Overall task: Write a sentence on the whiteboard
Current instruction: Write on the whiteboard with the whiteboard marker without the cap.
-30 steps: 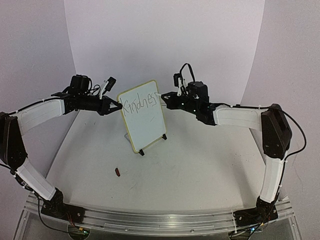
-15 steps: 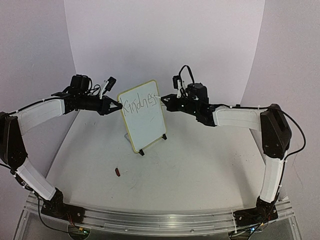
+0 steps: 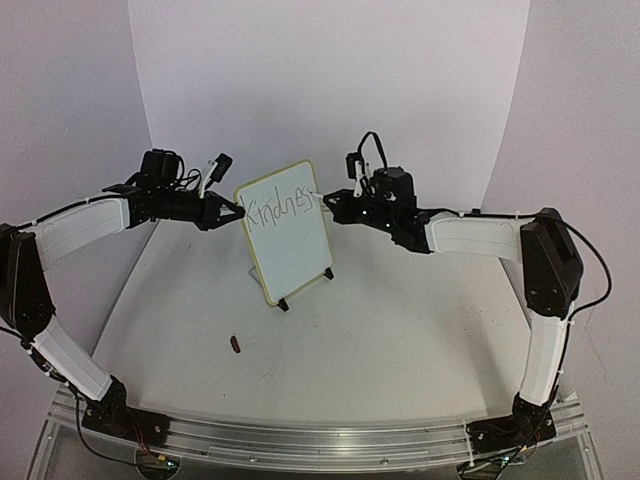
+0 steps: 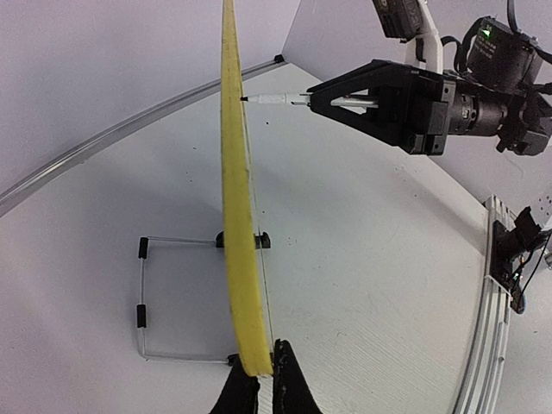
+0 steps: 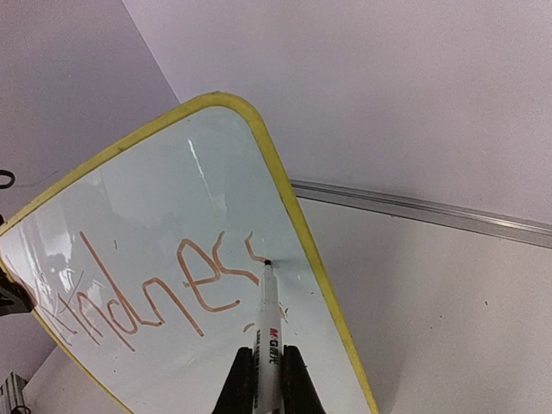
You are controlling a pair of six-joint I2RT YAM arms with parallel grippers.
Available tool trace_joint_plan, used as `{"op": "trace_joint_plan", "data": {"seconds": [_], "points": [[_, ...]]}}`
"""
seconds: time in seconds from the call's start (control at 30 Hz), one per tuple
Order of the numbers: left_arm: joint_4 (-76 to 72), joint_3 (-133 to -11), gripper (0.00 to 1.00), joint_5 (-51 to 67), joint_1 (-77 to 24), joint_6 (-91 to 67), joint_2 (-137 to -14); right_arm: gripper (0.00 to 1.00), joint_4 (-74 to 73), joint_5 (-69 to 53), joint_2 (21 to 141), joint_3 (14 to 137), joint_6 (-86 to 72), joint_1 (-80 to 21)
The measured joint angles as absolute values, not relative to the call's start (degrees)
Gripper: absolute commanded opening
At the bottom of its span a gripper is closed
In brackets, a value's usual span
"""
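Your right pincer is clamped on the pen, whose tip touches the board near its right frame, at a short stroke just past the "s" of the sentence, which reads "Kindnes". Your left pincer is closed on the board's opposite edge. The board stands on its feet, leaning back, mid-bench, between the two arms.
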State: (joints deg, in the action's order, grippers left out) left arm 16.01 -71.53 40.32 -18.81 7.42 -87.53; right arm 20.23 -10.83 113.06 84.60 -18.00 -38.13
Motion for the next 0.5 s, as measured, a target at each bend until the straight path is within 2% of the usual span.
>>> {"op": "trace_joint_plan", "data": {"seconds": [0.5], "points": [[16.0, -71.5, 0.0, 40.3, -18.8, 7.4, -87.5, 0.0, 18.6, -8.4, 113.1, 84.6, -18.1, -38.1]]}}
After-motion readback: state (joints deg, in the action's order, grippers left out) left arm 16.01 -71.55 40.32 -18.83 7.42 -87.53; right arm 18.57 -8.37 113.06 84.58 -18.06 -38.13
